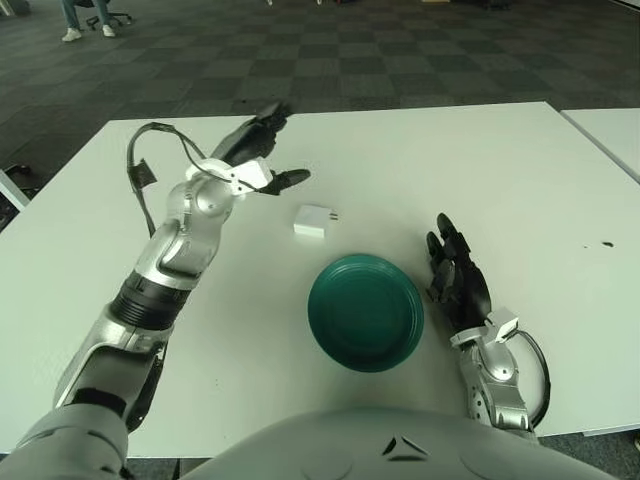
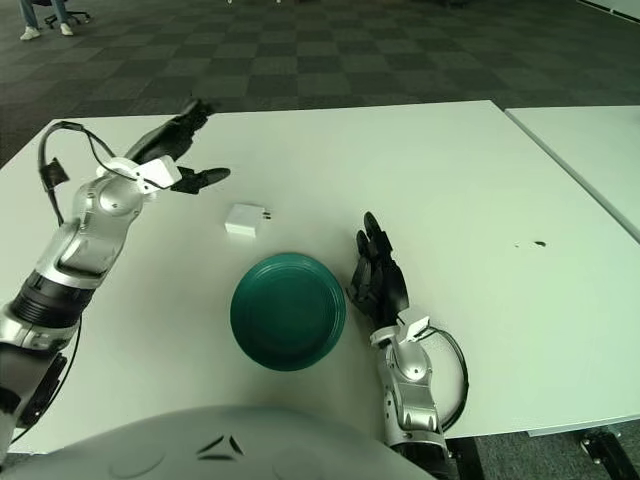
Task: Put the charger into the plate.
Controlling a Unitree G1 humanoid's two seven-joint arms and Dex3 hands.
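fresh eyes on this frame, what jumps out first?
The left hand is raised over the far-left part of the white table, fingers spread and holding nothing, just beyond and left of the small white charger. The dark green plate sits near the front edge, with nothing in it, the charger lying apart behind it. The right hand shows just right of the plate.
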